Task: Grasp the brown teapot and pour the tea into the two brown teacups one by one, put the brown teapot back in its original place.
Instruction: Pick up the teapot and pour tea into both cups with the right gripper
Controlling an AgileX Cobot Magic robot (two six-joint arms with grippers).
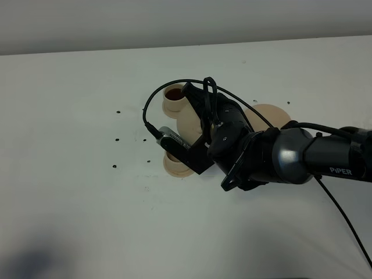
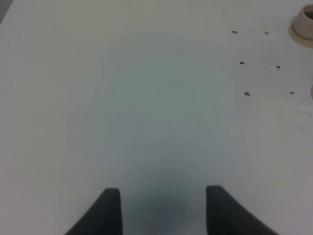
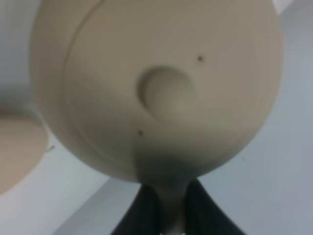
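My right gripper (image 1: 200, 113) is shut on the loop handle of the brown teapot (image 1: 187, 123) and holds it between the two teacups. In the right wrist view the teapot (image 3: 161, 83) fills the frame, lid and knob facing the camera, with the fingers (image 3: 145, 210) clamped on the handle. The far teacup (image 1: 174, 95) holds dark tea and stands on its small saucer. The near teacup is partly hidden under my wrist; part of it and its saucer (image 1: 176, 167) show. The large saucer plate (image 1: 272, 116) lies bare to the right. My left gripper (image 2: 164, 210) is open and empty over bare table.
The white table (image 1: 87, 192) has several small dark holes (image 1: 117, 140) left of the cups. In the left wrist view a teacup (image 2: 305, 24) shows at the frame's corner. A tan saucer edge (image 3: 14, 147) shows beside the teapot in the right wrist view.
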